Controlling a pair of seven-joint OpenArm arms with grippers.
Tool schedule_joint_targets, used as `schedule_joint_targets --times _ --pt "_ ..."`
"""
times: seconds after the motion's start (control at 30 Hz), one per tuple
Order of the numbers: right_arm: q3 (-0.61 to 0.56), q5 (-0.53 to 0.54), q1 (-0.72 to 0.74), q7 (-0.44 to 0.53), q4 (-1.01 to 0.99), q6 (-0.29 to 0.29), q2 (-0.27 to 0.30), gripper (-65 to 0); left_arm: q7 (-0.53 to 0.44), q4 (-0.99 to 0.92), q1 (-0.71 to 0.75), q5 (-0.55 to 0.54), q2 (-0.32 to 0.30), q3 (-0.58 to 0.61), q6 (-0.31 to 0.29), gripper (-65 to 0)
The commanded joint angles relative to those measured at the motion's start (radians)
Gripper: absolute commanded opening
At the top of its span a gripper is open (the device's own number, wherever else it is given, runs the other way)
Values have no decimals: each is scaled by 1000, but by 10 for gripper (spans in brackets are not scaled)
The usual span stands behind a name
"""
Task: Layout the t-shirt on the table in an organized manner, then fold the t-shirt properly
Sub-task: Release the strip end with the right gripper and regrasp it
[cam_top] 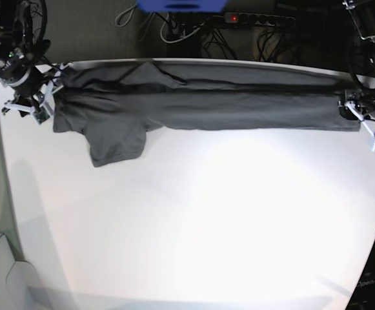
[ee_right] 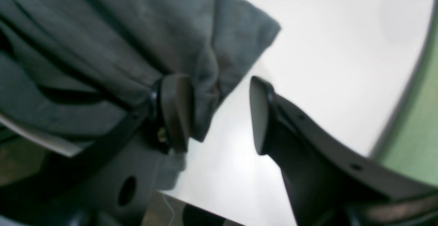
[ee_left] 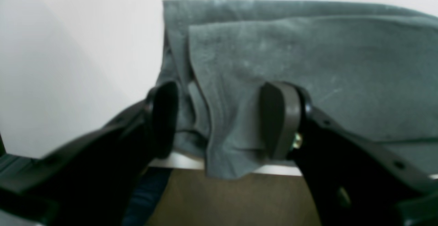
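No readable text, label, brand, number or sign shows anywhere.

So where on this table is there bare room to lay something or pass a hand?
The table is bare across its whole near part, from below the t-shirt to the near curved edge. A smaller bare patch lies left of the hanging sleeve. The far edge is crowded: the shirt stretches along it between the right pincer and left pincer.
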Motion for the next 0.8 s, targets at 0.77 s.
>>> schedule_joint_targets --times 0.77 --pt "-214 1 531 -287 -216 -4 -107 -360 -9 18 -10 -12 -19 -6 3 -271"
